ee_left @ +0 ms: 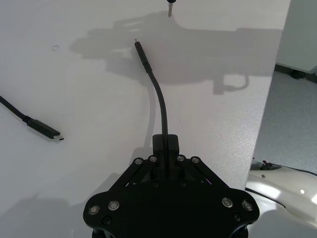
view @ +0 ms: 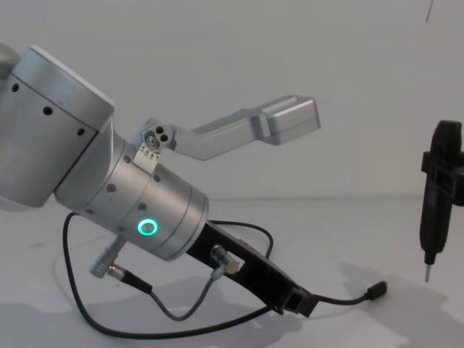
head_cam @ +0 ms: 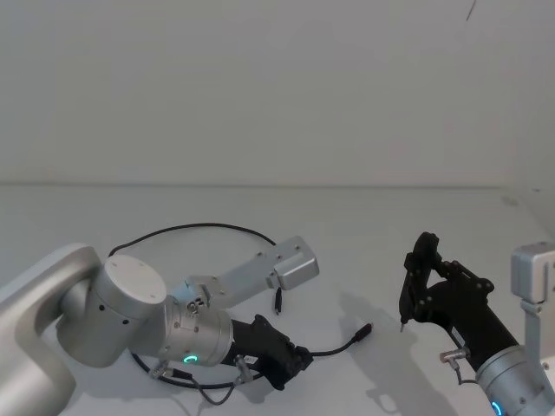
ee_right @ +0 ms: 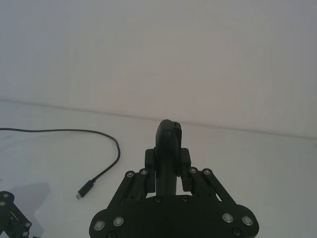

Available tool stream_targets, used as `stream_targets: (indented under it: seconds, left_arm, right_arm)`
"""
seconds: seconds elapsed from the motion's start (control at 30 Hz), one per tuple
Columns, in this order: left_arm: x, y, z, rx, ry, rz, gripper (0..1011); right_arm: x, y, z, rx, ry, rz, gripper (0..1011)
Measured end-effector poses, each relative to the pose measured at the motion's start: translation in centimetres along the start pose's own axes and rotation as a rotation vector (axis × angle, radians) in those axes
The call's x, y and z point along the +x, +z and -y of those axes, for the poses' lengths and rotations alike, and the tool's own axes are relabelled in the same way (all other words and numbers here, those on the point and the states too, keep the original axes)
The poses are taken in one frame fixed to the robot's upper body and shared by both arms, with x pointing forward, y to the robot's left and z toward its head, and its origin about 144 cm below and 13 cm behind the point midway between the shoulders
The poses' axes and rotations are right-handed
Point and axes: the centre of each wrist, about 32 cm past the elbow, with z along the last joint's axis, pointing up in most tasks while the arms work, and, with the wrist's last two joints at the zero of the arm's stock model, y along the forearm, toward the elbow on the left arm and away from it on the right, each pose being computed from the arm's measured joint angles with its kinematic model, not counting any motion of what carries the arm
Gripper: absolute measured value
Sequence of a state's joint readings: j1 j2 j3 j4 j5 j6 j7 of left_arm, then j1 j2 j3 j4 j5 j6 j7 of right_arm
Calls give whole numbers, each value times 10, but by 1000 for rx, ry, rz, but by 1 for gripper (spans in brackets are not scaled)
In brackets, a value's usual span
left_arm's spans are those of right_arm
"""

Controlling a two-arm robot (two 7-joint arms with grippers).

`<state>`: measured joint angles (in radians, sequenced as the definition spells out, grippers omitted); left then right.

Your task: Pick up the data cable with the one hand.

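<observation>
The left arm [head_cam: 121, 303] reaches in low from the near left, its silver wrist showing a green ring light [view: 148, 228]. Under and around it lies the cable [head_cam: 199, 227]: a long, thin black cord on the white table [head_cam: 347, 234]. From the left it arcs away to the far side, bends back and ends in a small dark plug [head_cam: 278, 303] with a short metal tip, lying free near the middle. Its other stretch runs along the near edge below the arm and passes to the right into the left gripper [head_cam: 299, 357].

That gripper sits low over the table, just right of the arm's wrist, with its jaws closed on the cable [ee_left: 161, 99] a short way back from the second plug [head_cam: 366, 329]. In the left wrist view the cord comes out from between the fingertips of the gripper [ee_left: 165, 141] and curves gently on to that plug [ee_left: 140, 49]. In the chest view the free end [view: 375, 291] tilts slightly up. Whether the gripped part is off the table, I cannot tell.

Well apart on the right, the right gripper [head_cam: 421, 277] hangs above the table, clamped on a slim black pen tool [view: 435, 196] that points down, metal tip clear of the surface.
</observation>
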<state>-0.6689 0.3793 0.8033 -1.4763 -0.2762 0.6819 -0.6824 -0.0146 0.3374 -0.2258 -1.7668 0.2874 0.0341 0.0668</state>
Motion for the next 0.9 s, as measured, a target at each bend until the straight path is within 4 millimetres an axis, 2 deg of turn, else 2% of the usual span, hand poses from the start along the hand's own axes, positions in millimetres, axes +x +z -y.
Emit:
stream_targets:
  seconds: [0.43,0.9]
  left_arm:
    - [0,-2,-6,-34,10,70,38]
    - [3,-3,-33,-80,20,195,38]
  right_arm:
    - [3,12,-1,29,18,-45,279]
    - [14,41,-3,78,64,-163,279]
